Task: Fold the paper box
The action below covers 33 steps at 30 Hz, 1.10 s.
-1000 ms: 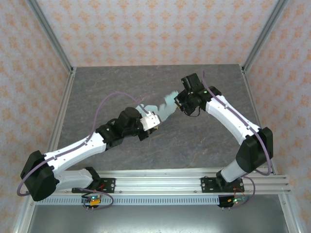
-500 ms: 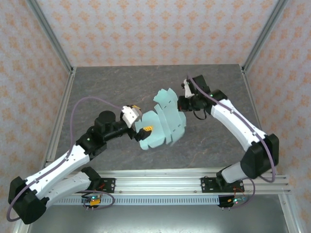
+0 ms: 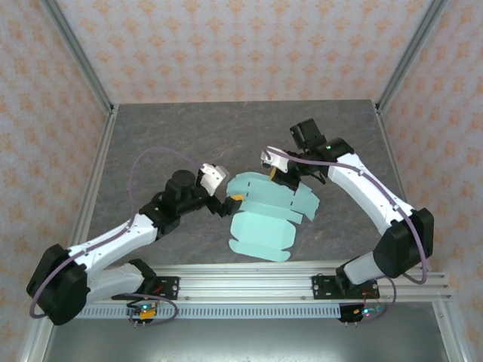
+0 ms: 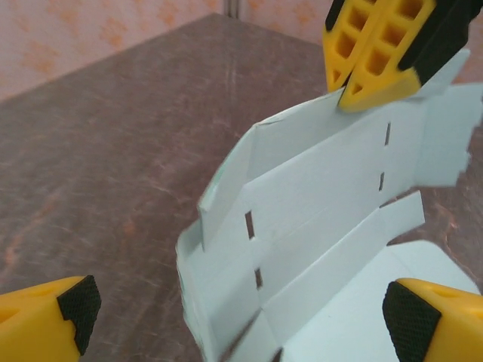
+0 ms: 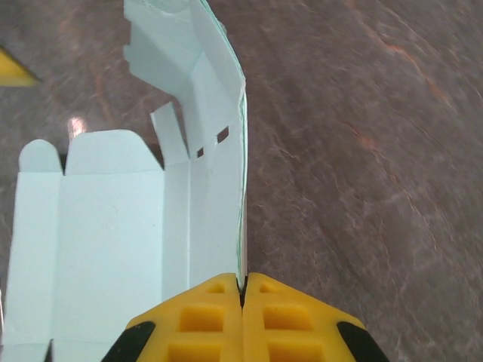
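Note:
The paper box [image 3: 264,226] is an unfolded pale mint sheet with flaps and slots, spread at the table's middle front. My right gripper [image 3: 281,175] is shut on its far edge and holds that edge raised. In the right wrist view the fingers [image 5: 243,305] pinch the thin card edge-on, with the paper box [image 5: 113,234] spreading to their left. My left gripper [image 3: 226,202] is open at the sheet's left edge. In the left wrist view, the creased paper box [image 4: 324,204] stands ahead of my wide-apart left gripper [image 4: 241,324], ungripped, and the right gripper's yellow fingers [image 4: 377,60] clamp its top.
The grey stone-patterned table [image 3: 151,143] is framed by aluminium posts and patterned walls on three sides. An aluminium rail [image 3: 249,283] carrying both arm bases runs along the near edge.
My left gripper let go of the sheet, opened and pulled back to the left. The right gripper carried the sheet a little nearer, and it spread out flat toward the front.

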Each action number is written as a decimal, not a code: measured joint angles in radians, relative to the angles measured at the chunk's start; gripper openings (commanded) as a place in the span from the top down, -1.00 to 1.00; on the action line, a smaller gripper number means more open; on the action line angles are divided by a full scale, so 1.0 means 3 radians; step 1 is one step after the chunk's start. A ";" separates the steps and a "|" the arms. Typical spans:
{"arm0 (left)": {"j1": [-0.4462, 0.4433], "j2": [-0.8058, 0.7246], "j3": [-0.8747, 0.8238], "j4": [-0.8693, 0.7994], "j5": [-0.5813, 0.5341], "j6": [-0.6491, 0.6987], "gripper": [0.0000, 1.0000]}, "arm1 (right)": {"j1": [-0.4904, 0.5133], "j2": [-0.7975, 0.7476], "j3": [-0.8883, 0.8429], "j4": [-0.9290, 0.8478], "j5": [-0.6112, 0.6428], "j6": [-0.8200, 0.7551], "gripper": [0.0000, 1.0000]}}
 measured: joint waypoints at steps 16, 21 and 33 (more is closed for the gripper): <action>-0.0004 0.0355 -0.0580 0.0898 -0.0134 -0.0066 -0.05 | 0.0000 0.0192 0.0000 0.0000 -0.0197 -0.0707 1.00; -0.0004 0.0496 -0.0498 0.0903 -0.0108 -0.0081 0.21 | 0.0000 0.0192 0.0000 0.0083 -0.0195 -0.0785 1.00; 0.0043 0.1058 -0.0329 0.1132 -0.0032 -0.0366 1.00 | 0.0000 -0.0024 -0.0299 0.0774 0.0046 -0.0300 -0.01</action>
